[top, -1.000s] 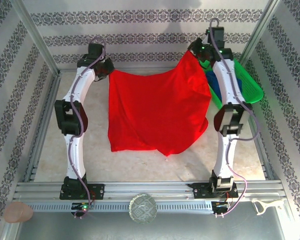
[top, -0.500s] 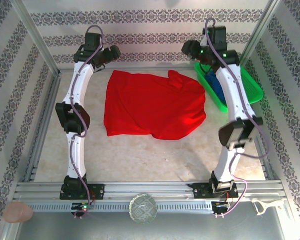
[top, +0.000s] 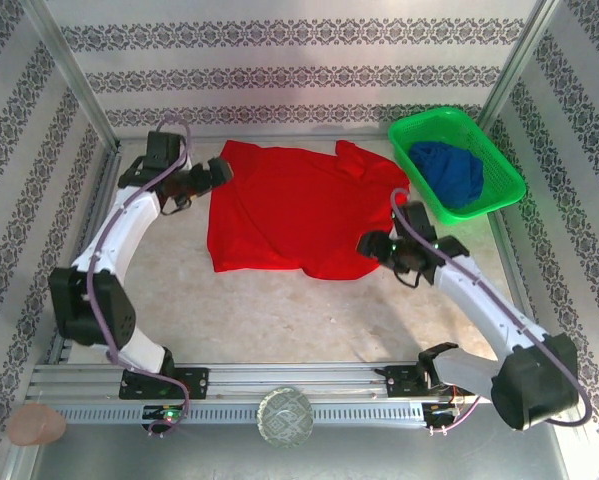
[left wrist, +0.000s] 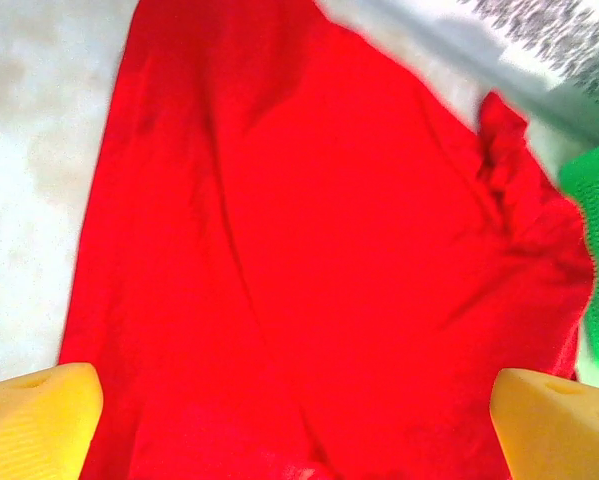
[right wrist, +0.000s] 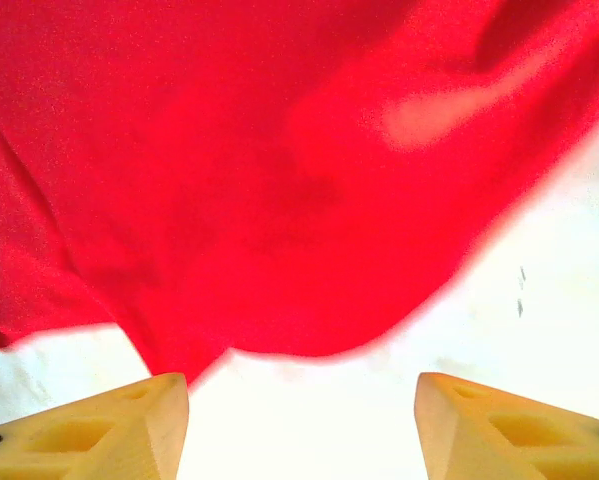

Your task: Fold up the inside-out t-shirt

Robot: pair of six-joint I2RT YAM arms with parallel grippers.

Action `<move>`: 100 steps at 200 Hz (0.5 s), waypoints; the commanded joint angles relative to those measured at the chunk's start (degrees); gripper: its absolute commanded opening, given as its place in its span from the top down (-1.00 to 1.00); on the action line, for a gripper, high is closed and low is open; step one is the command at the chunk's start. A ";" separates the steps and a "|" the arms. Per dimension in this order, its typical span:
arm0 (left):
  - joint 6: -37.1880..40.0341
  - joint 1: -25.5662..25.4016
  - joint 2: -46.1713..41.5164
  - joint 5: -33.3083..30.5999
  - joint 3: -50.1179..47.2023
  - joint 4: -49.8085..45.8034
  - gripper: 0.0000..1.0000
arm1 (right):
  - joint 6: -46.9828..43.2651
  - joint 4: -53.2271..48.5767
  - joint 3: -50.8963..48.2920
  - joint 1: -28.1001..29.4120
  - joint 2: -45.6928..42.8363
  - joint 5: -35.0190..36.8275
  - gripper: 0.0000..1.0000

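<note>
Now: one red t-shirt (top: 299, 210) lies on desk (top: 279, 310); two tools, left tool (top: 222, 174) and right tool (top: 371, 248), spread, empty; one green basket (top: 507, 170) holds one blue garment (top: 451, 172).

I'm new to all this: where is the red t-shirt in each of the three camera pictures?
Top external: the red t-shirt lies spread at the middle, left of the green basket.
Left wrist: the t-shirt runs down the centre, top to bottom.
Right wrist: the t-shirt takes the upper part, hem curving low.
Shared landmark: the pale table bordering the shirt's edge.
</note>
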 commanded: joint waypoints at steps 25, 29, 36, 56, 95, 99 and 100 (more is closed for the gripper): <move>-3.71 -1.71 -13.05 -6.64 -18.28 -6.31 -0.99 | 10.33 11.05 -11.51 5.08 -3.50 -0.29 -0.27; -3.98 -1.72 -13.62 -6.68 -19.46 -6.11 -0.99 | 10.61 12.13 -11.83 5.20 -2.91 -0.44 -0.27; -4.44 -1.69 -14.22 -6.44 -21.37 -5.32 -0.99 | 10.91 13.67 -12.05 5.48 -1.69 -0.54 -0.27; -5.94 -1.76 -13.21 -4.84 -24.78 -3.97 -0.99 | 10.79 16.97 -11.38 5.57 2.70 -1.05 -0.28; -5.66 -3.38 -9.43 -6.49 -25.60 -3.51 -0.74 | 10.80 19.56 -8.81 5.39 9.87 -2.31 -0.28; -5.63 -3.47 -8.97 -6.86 -25.49 -3.59 -0.70 | 10.99 19.83 -8.80 5.39 10.22 -2.18 -0.28; -5.59 -3.48 -8.86 -6.87 -25.45 -3.59 -0.69 | 11.02 19.83 -8.80 5.39 10.28 -2.15 -0.28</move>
